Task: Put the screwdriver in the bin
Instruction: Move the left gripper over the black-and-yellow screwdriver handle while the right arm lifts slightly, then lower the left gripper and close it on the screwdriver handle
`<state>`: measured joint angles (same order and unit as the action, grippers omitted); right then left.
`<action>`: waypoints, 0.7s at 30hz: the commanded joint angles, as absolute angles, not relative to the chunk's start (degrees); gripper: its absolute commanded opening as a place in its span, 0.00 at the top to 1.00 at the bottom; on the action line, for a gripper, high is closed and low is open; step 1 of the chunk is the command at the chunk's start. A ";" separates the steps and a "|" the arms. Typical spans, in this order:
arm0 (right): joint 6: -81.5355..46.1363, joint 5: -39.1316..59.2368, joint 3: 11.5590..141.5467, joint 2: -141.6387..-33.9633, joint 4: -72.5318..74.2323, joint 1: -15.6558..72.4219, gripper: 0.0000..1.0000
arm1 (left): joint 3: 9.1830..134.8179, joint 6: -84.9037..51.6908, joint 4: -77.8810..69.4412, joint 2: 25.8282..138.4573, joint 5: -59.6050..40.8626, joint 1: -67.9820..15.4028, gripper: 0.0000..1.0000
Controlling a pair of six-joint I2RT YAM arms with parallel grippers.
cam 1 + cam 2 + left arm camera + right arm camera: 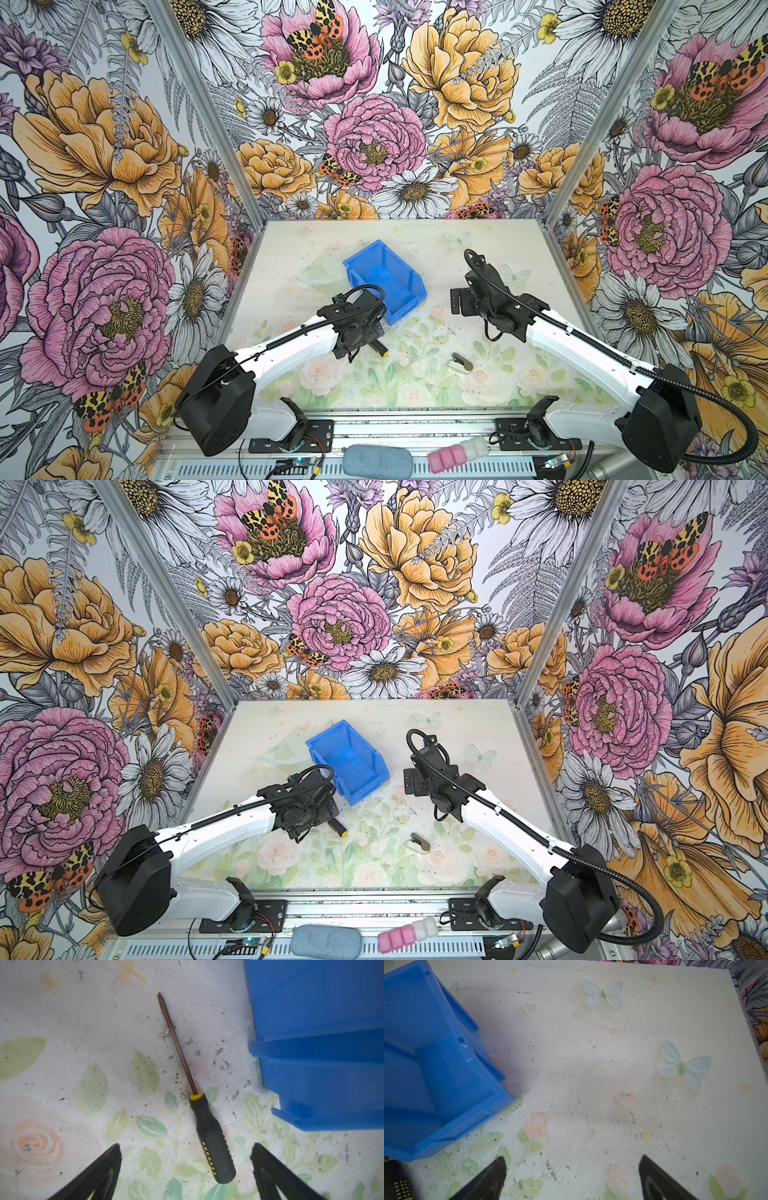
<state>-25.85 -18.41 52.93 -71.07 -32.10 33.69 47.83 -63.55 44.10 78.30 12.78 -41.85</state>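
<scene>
Black ribbed plastic with yellow trim forms the handle of the slim, dark-shafted screwdriver (196, 1096), lying flat on the floral-printed tabletop (83, 1022) just beside the bright blue plastic bin (322, 1043), outside it. The left gripper (186, 1146) hovers over that handle, jaws wide and empty; it should centre on the thick part before closing. The right gripper (572, 1157), likewise wide, holds nothing.

The screwdriver (212, 1138) has a black handle with yellow dots — its shaft is brown. The bin (386, 270) is bright blue. The desk (415, 374) is pale with pink roses and green leaves.
</scene>
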 commanded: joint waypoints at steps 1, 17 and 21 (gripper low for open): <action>-24.87 -19.33 54.09 -71.52 -31.67 33.84 0.00 | 50.09 -62.88 41.87 80.70 12.35 -42.17 0.05; -24.17 -20.04 52.08 -68.22 -31.73 32.88 0.00 | 53.29 -64.39 38.32 91.70 8.18 -44.98 0.23; -24.22 -20.03 51.56 -67.68 -31.73 32.71 0.01 | 52.49 -65.21 37.73 92.25 8.00 -45.40 0.30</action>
